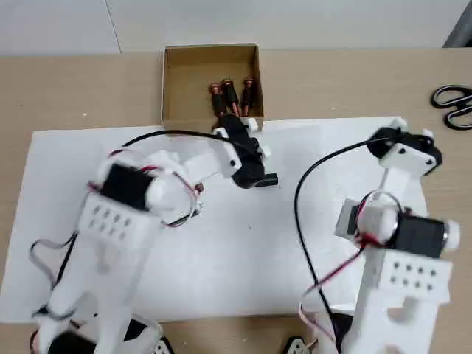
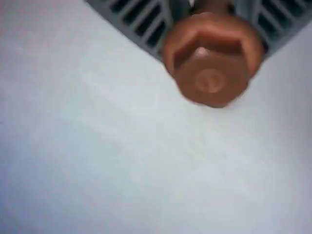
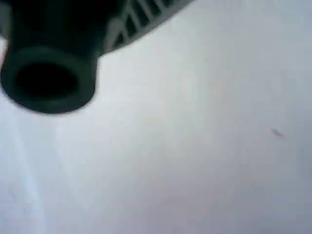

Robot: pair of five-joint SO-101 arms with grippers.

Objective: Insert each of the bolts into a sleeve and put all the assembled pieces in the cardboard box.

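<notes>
Copper hex-head bolt (image 2: pixel 210 63) clenched in left gripper (image 2: pixel 209 12); black hollow-ended tubular sleeve (image 3: pixel 48 80) grasped by right gripper (image 3: pixel 78 22).

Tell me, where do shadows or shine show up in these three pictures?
High view: even light, with only soft shadows on the white sheet under the arms. Left wrist view: a dull sheen on the head of the bolt, no hard glare. Right wrist view: the bore of the sleeve is pitch dark inside.
</notes>
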